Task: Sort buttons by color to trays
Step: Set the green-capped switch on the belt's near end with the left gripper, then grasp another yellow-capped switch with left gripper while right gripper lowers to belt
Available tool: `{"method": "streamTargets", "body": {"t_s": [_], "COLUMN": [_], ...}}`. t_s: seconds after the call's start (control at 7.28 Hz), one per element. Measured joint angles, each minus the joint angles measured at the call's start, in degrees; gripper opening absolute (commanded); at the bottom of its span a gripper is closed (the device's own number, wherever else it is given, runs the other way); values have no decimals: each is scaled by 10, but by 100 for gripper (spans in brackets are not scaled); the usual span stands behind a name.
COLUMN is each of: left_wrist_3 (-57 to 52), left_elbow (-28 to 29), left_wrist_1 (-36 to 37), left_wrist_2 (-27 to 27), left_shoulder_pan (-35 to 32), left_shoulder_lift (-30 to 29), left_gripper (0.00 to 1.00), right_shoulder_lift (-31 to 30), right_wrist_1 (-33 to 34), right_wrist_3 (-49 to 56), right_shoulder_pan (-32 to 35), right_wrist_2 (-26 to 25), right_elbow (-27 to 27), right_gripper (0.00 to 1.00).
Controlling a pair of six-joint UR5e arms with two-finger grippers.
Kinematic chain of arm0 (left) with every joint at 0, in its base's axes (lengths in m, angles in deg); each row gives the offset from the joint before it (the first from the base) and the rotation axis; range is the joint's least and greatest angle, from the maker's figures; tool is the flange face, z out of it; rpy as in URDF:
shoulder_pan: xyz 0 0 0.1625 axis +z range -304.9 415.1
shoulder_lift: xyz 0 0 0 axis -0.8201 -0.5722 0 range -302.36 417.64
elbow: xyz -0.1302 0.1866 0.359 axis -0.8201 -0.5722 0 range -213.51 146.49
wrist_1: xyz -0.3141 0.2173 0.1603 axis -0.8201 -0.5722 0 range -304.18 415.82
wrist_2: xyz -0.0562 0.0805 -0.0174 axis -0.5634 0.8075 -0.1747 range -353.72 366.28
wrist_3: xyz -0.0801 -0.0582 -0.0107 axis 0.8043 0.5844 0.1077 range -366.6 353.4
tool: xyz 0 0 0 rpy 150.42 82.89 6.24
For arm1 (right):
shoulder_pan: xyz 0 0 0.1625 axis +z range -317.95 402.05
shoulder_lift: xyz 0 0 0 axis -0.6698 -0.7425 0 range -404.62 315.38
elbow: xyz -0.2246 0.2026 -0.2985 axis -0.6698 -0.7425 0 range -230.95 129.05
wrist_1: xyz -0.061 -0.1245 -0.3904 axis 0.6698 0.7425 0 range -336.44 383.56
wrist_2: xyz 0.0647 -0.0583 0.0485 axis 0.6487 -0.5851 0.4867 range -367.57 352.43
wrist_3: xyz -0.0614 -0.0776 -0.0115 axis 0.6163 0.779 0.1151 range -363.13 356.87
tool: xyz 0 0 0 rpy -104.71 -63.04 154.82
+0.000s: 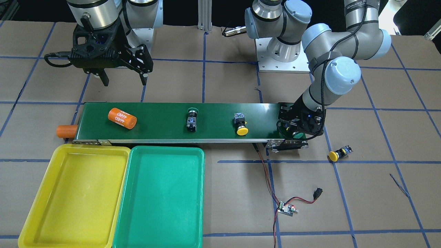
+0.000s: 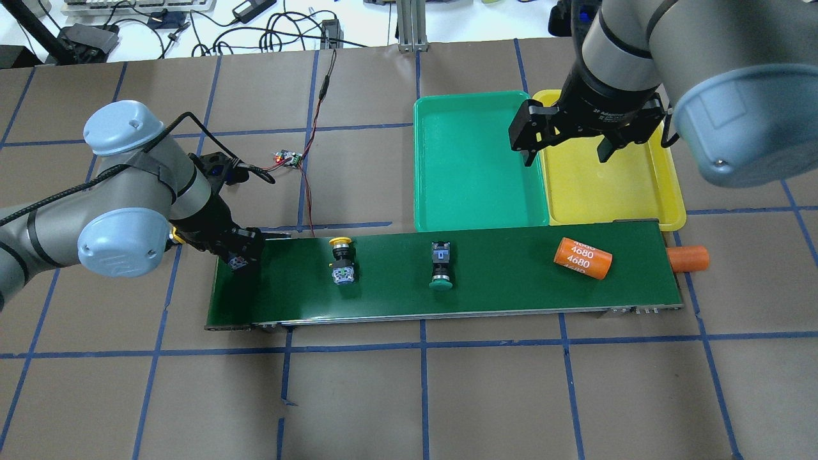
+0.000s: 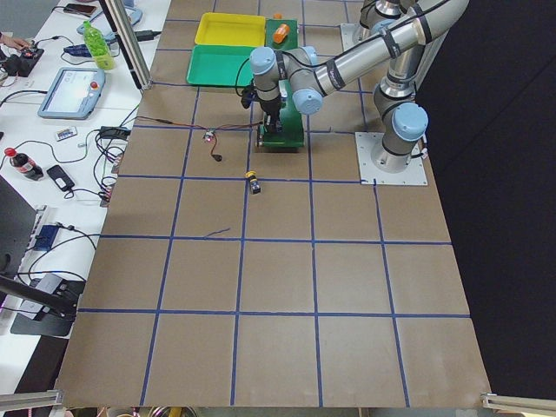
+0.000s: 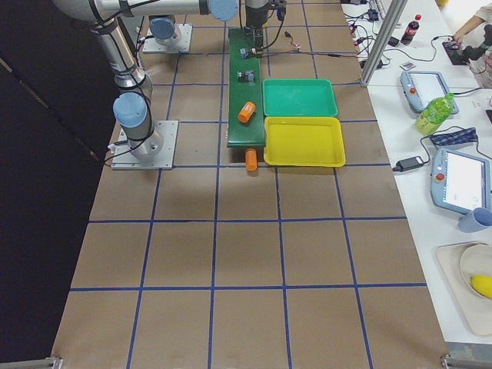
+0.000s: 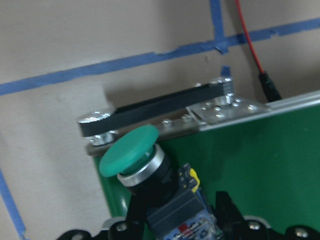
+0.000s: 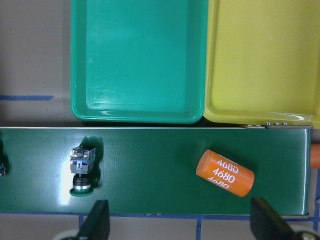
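My left gripper is opening to let go of a green button at the left end of the belt, cap pointing off the belt end. A yellow button and a second green button lie on the belt. Another yellow button lies on the table beyond the belt end. My right gripper is open and empty, raised over the seam between the green tray and the yellow tray. Both trays hold nothing.
The dark-green conveyor belt runs across the table in front of the trays. An orange cylinder lies on its right part, and another sticks out past its right end. A small circuit board with red wires lies behind the belt.
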Motion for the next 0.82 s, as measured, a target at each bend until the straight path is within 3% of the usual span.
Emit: {"method": "streamTargets", "body": {"t_s": [0.55, 0.82], "left_wrist_3": [7, -4], "left_elbow": [22, 69], "left_wrist_1": [-20, -24], "left_wrist_2": [8, 12], "left_shoulder_pan": [11, 73], "left_shoulder_lift": [22, 9], "left_gripper": [100, 100], "right_shoulder_lift": [35, 69], "right_wrist_1": [-1, 3], "right_wrist_3": [-6, -6], "right_shoulder_pan": [3, 5], "right_wrist_2": [-3, -3], "right_elbow": [7, 44], "right_gripper": [100, 100]}}
